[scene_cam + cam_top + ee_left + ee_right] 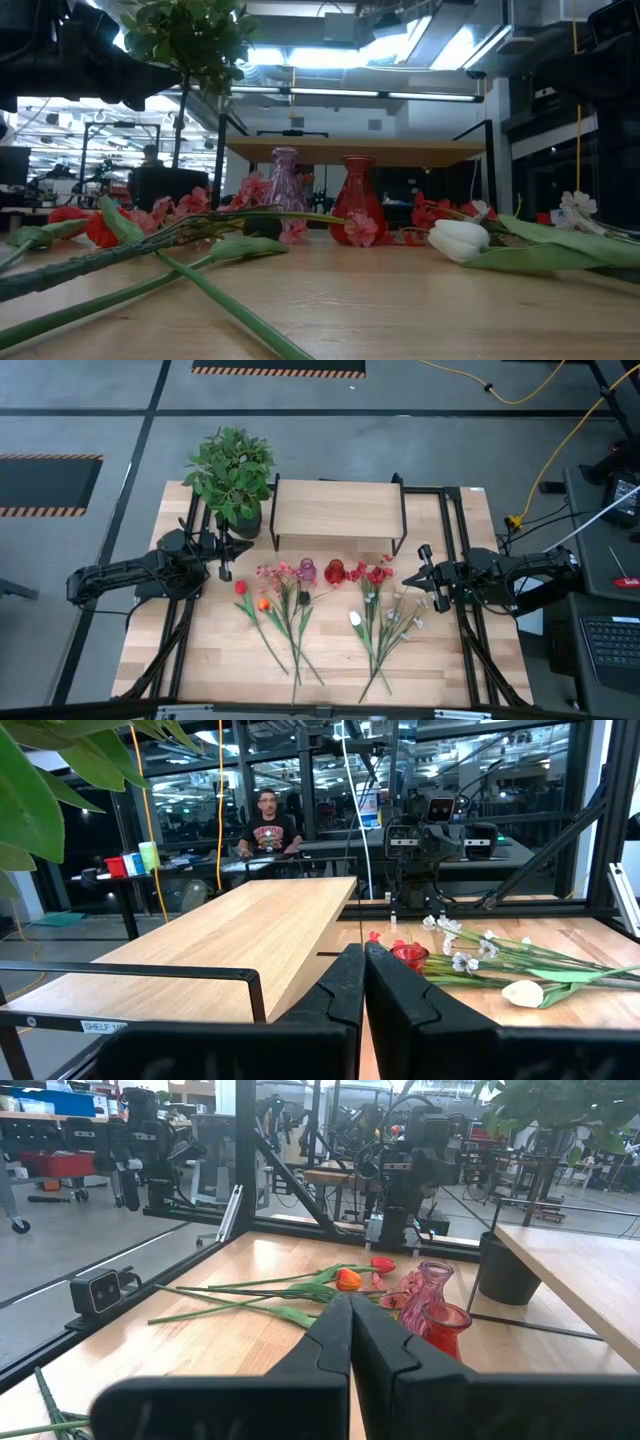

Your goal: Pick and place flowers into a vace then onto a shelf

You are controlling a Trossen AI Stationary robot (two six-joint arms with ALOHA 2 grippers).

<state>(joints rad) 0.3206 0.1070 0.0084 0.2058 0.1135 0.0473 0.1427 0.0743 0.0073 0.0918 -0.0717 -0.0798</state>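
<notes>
Presently, item by item: left gripper (226,573) hung over the bench (200,650) just in front of the potted plant (232,472), jaws pressed together, nothing held; right gripper (423,575) hung mirror-wise past the shelf's far end, jaws likewise pressed together and empty. The flowers (285,622) lay loose on the bench in two fans, one nearer each arm, blooms toward the shelf (336,508), stems trailing toward the near edge. A pink vase (306,571) and a red vase (334,572) stood upright, side by side, just in front of the shelf, between the two fans. I judged nothing begun. To do the first pick well, I would have parted the jaws before descending, chosen an outer stem lying clear of its neighbours, and pinched it mid-stem, across its run, so the bloom end could swing up toward a vase mouth
</notes>
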